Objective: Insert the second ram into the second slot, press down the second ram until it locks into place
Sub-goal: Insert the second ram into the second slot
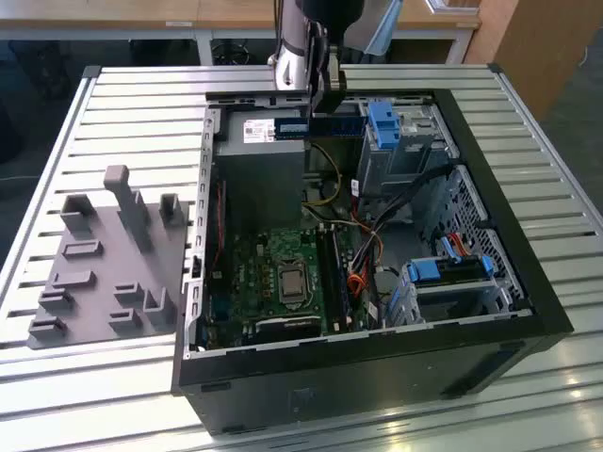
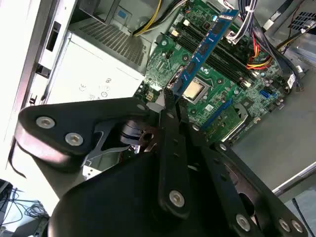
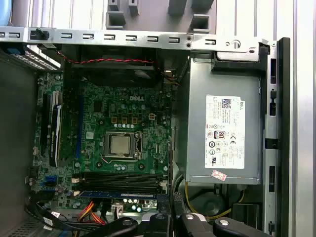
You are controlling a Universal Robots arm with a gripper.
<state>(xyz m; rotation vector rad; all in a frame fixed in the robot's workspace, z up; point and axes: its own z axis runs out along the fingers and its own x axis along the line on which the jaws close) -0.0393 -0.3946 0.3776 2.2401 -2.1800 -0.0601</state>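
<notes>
- The gripper (image 2: 169,101) is closed on one end of the second ram (image 2: 205,47), above the motherboard (image 2: 165,57)
- Held so, the stick could tilt and jam against the slots (image 3: 118,177)

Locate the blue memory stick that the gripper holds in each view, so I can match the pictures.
Exterior view: the blue memory stick lies level in the gripper, near the picture's top.
Second wrist view: the stick slants out from the gripper, over the green board.
First wrist view: cannot tell; a thin blue strip lies along the memory slots.
Shared landmark: the silver processor.
</notes>
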